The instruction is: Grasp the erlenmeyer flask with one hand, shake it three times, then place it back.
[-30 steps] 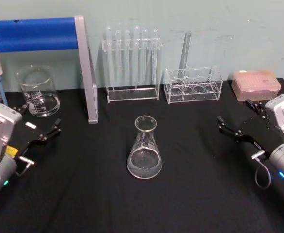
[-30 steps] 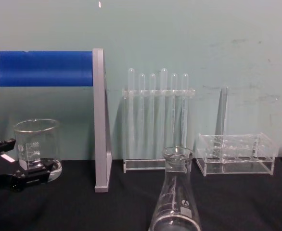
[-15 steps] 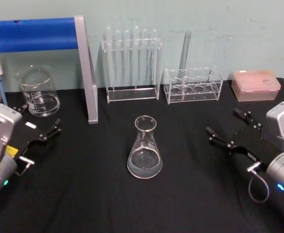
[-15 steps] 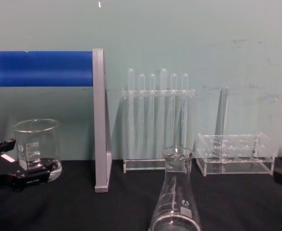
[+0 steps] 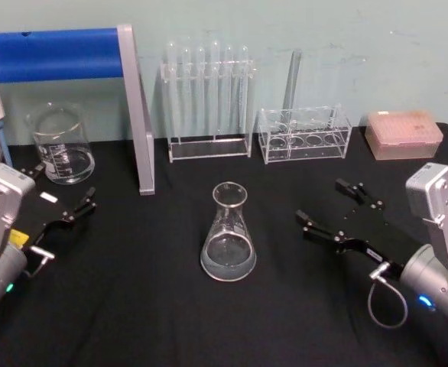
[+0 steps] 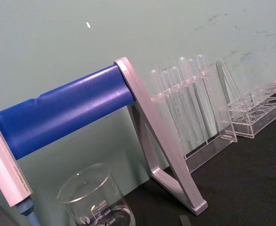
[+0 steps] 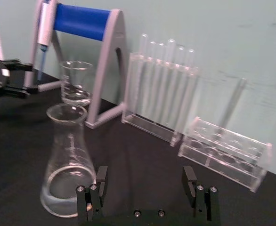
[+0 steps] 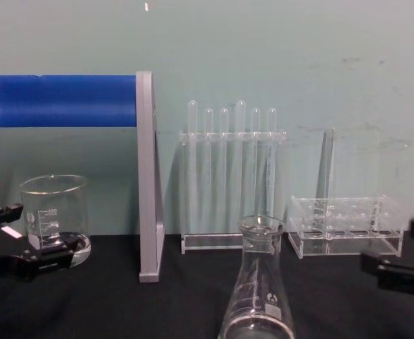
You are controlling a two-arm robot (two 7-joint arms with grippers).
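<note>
Currently | erlenmeyer flask (image 5: 228, 235) upright | clear glass | little liquid

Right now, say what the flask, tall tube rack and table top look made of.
The flask: clear glossy glass; the table top shows through it, its rim glints. The tall tube rack: probably clear acrylic, flat see-through walls. The table top: matte black, perhaps cloth, no reflections.

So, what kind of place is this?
Probably a laboratory bench: a glass flask, a rack of test tubes and a beaker stand on a black table; the right gripper, open, faces the flask.
</note>
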